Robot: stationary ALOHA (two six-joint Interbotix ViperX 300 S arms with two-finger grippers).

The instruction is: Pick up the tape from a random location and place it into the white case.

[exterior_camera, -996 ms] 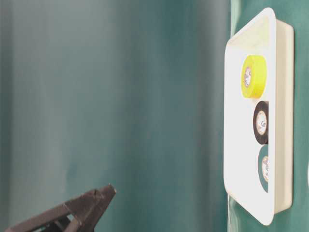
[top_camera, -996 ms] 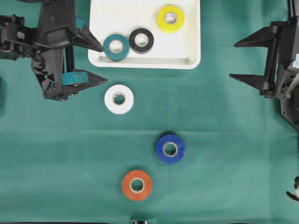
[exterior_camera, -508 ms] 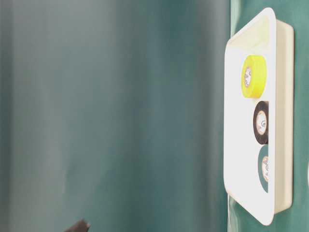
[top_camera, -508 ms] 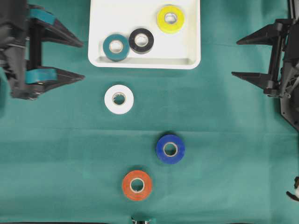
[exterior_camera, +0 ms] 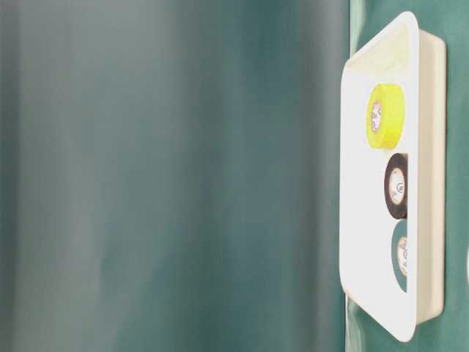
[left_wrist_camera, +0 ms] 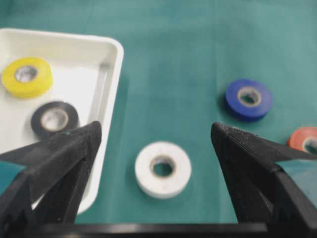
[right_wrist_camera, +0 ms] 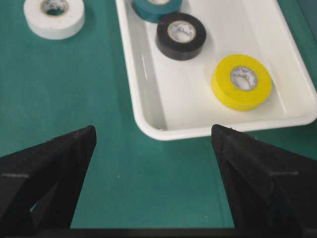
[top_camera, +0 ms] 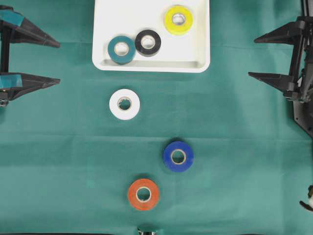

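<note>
Three rolls wait outside the white case (top_camera: 151,61), so with my left gripper (left_wrist_camera: 156,136) spread wide and empty, I centre on the white tape (left_wrist_camera: 163,168) just ahead between my fingers, moving sideways.

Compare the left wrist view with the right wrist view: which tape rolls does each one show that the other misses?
Only the left wrist view shows the blue roll and part of the orange roll, both lying on the green cloth. Only the right wrist view shows the teal roll, cut off at the top edge, inside the white case. Both views show the white roll on the cloth outside the case, and the black roll and yellow roll inside it. Each view is framed by its own open, empty fingers.
</note>
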